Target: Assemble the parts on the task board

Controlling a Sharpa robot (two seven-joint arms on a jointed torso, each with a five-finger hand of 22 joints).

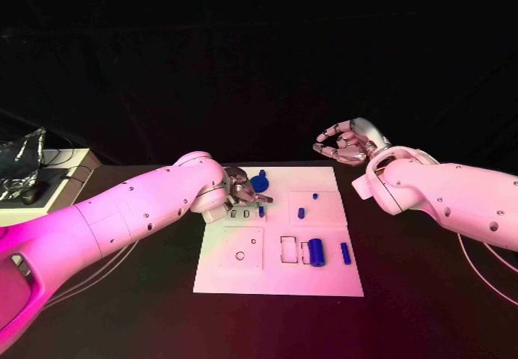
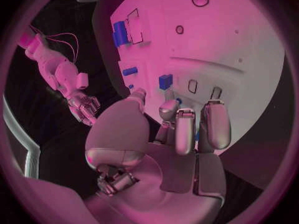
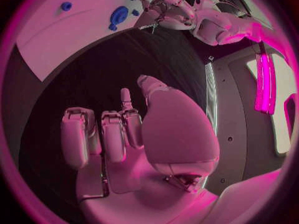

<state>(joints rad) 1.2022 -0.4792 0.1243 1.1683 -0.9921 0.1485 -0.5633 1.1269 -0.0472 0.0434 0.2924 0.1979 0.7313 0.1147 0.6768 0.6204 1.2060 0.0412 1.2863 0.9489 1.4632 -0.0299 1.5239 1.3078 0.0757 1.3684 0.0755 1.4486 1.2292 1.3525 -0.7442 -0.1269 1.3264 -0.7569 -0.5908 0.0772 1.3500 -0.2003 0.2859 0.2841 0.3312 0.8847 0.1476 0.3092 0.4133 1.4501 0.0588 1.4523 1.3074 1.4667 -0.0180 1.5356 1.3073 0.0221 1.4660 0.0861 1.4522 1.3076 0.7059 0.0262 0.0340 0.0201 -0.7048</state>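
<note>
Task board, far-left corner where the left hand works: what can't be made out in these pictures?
- Head view: the left hand reaches out past its own arm, with nothing visible in its grip.
- Left wrist view: a small blue part peeks between the fingers; contact unclear.
- Head view: the large blue part beside that hand is in plain view, a round disc with a small knob.
- Right hand hovers off the task board, apparently empty.

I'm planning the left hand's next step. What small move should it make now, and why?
Probably lower the left hand a little toward the small blue piece by its fingertips on the white board. It hovers over the board's far left area and seems to hold nothing, while the right hand is curled off the board.
</note>
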